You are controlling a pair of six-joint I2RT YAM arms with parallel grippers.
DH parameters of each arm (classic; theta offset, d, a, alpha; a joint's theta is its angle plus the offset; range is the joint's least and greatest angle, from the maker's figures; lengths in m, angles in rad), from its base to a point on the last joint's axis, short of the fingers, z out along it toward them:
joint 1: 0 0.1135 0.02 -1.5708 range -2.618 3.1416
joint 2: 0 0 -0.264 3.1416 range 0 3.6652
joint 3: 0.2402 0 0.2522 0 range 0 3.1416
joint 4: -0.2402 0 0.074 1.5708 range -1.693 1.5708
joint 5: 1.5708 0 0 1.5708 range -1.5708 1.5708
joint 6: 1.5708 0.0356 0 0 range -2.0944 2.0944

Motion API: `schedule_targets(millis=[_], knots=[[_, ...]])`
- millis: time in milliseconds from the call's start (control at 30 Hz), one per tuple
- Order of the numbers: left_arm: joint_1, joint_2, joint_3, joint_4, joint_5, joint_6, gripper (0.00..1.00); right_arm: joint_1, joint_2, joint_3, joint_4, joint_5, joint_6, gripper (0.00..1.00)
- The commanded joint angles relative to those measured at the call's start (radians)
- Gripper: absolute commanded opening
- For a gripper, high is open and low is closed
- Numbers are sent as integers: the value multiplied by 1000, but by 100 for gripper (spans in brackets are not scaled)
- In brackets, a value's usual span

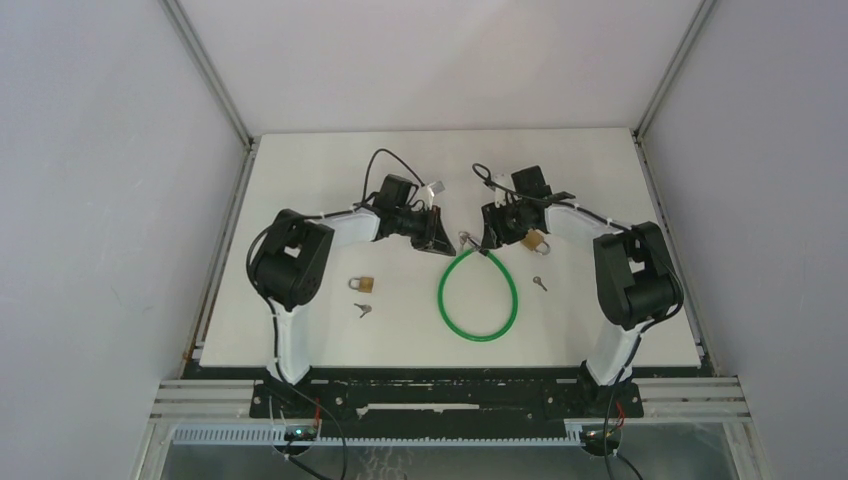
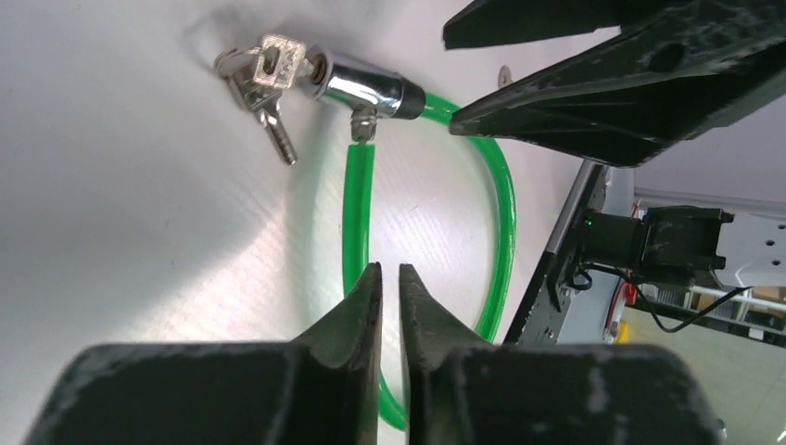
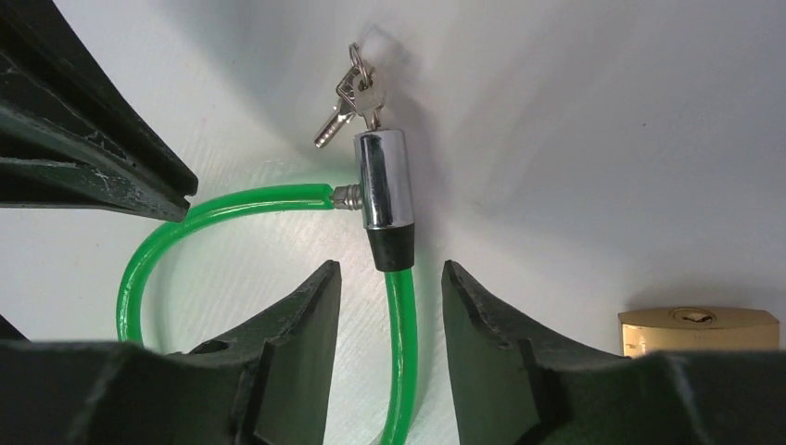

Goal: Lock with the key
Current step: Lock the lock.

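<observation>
Right gripper (image 3: 390,271) stands half open astride the green cable (image 3: 400,343), gripping nothing; left gripper (image 2: 389,271) is nearly closed to a thin slit, empty, just beside the same loop. That loop lies on the white table (image 1: 300,170) between both arms; its chrome lock barrel (image 3: 385,181) carries the key bunch (image 3: 352,93) at its end.
</observation>
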Motion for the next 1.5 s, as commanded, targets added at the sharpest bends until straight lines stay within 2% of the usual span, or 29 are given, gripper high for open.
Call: schedule_targets(millis=[0,33,133,267,533,767,1000,1267,1400,1467], knots=[[-2,-82,8,-103,-51,137,21,2,26,64,-38,-14,3,53],[-3,-79,6,-117,-54,149,29,-1,40,73,-54,-20,1,54],[-4,-71,-7,-135,-69,170,41,-7,84,96,-89,-43,-8,55],[-15,-59,-10,-147,-80,192,51,-16,119,123,-119,-91,-11,56],[-45,-8,-3,-158,-79,211,53,-25,176,157,-177,-168,-21,56],[-68,27,-5,-154,-65,209,51,-30,191,163,-200,-194,-34,54],[-76,64,12,-101,-41,180,43,-30,194,164,-207,-218,-41,44],[-73,23,43,-82,-22,209,12,-43,130,142,-181,-327,-96,31],[-65,-55,48,-83,-23,268,1,-50,51,130,-175,-426,-145,22],[-57,-95,51,-82,-13,299,0,-52,5,116,-172,-470,-181,20]])
